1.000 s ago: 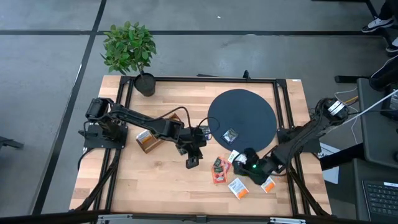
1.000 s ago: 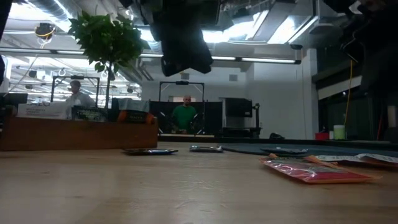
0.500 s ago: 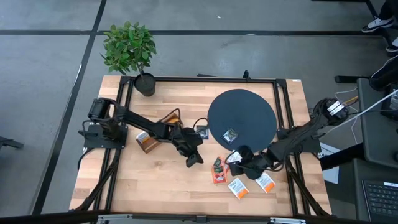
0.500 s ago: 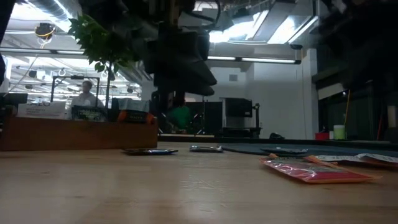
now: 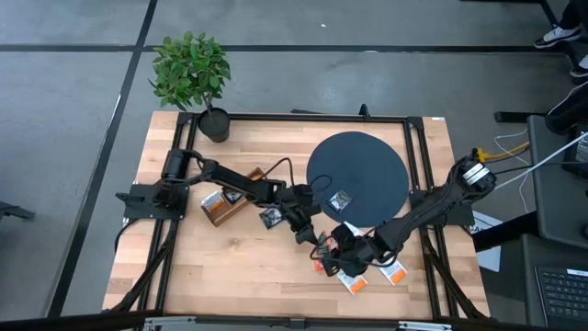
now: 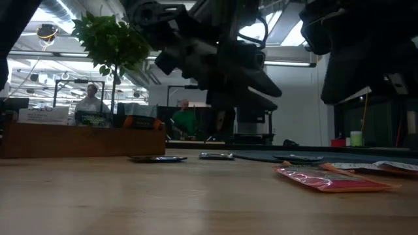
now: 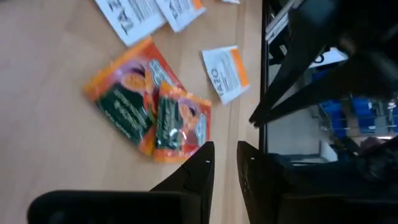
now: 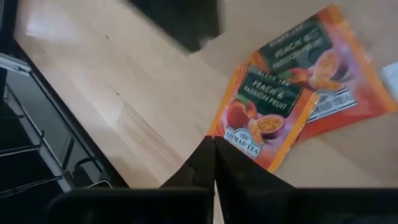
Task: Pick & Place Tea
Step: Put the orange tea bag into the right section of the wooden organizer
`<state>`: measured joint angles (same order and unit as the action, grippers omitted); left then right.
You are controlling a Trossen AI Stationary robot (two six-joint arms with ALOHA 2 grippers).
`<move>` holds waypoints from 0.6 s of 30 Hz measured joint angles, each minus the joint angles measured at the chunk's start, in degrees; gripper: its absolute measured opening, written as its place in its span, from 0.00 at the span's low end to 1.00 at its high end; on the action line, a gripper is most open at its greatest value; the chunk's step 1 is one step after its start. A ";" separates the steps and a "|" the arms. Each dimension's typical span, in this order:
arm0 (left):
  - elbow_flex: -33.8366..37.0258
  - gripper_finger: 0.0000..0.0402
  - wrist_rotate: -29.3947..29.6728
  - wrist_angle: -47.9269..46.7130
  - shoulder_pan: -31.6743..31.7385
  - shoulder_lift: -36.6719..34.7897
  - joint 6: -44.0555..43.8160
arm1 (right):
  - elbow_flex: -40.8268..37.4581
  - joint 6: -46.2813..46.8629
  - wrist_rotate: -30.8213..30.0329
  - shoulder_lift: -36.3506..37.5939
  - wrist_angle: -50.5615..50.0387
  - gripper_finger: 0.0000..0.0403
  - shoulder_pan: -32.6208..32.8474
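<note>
Right wrist view: right gripper (image 8: 214, 163) clenched, empty, above red-orange sachets (image 8: 268, 118).
Left gripper (image 7: 225, 163) beside them, seemingly slightly parted.

My bench (image 5: 230, 267) is pale blond wood with fine grain, framed by black rails. On it lies a matte dark blue-grey disc (image 5: 367, 161). Two red-orange sachets (image 8: 273, 112) carry dark green panels and printed peach and passion-fruit pictures; the white sachets (image 7: 225, 73) bear an orange band and dark lettering. The wooden box (image 5: 225, 204) is mid-brown. The potted plant (image 5: 190, 71) is bright green — its pot black.
</note>
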<state>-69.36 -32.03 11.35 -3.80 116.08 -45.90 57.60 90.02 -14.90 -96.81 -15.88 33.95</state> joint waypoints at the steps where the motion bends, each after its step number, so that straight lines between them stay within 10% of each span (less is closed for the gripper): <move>1: -0.22 0.17 0.02 -0.28 0.15 0.20 1.07 | 0.14 0.27 0.03 -0.48 -0.17 0.03 0.14; 18: -0.37 0.18 4.04 -7.33 -1.34 0.44 17.92 | 6.14 -13.72 -5.14 -8.50 -2.91 0.01 5.31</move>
<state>-69.73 -27.99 4.02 -5.14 116.51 -27.98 63.74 76.29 -20.03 -105.31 -18.79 39.27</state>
